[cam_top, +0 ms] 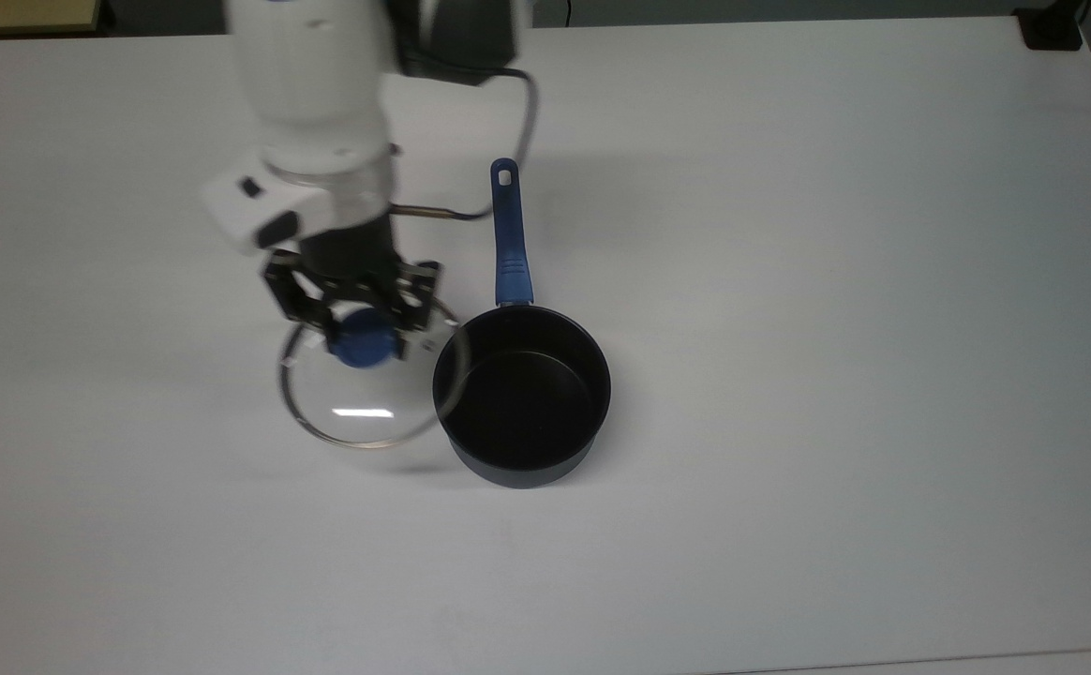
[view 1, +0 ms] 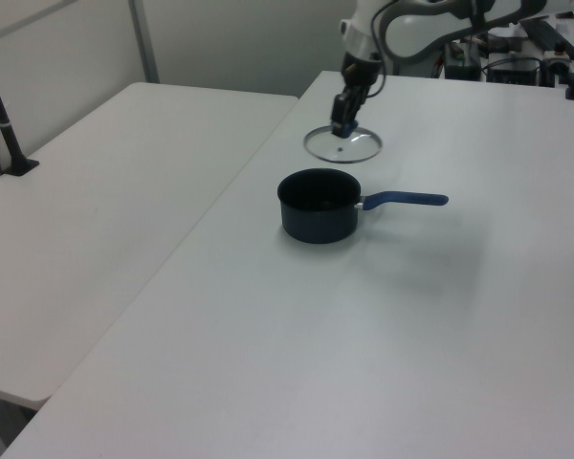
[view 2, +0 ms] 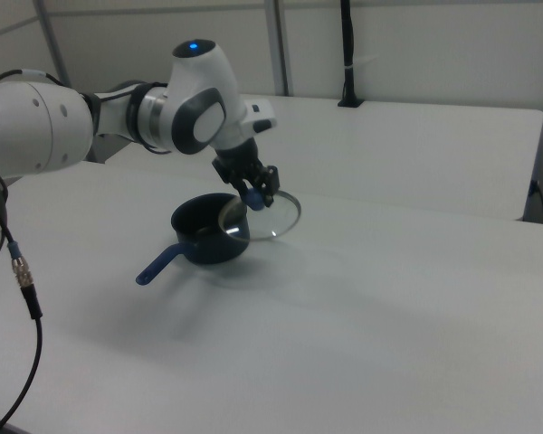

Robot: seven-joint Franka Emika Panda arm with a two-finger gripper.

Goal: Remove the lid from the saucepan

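1. One Franka arm reaches over a white table [cam_top: 789,281], its single two-finger gripper [cam_top: 365,339] clamped on the blue knob [cam_top: 365,342] of one glass lid [cam_top: 358,412].
2. The lid is off the pan and hangs from the gripper, roughly level. In the top view it sits to the left of the pan, its steel rim overlapping the pan's left edge.
3. In the left view the lid [view 1: 343,145] appears beyond the pan and clear of it, with the gripper [view 1: 342,128] coming down on its centre.
4. In the right view the lid [view 2: 273,215] sits at the pan's right, tilted a little, with the gripper [view 2: 253,196] above it.
5. One saucepan [cam_top: 522,398] stands uncovered on the table, dark inside and out.
6. Its one long blue handle [cam_top: 508,234] points toward the top view's upper edge, a slot hole at its end.
7. In the left view the saucepan [view 1: 318,205] points its handle [view 1: 407,199] to the left view's right.
8. One dark cable [cam_top: 517,122] loops from the arm's wrist.
9. A second white table [view 1: 105,191] stands alongside in the left view.
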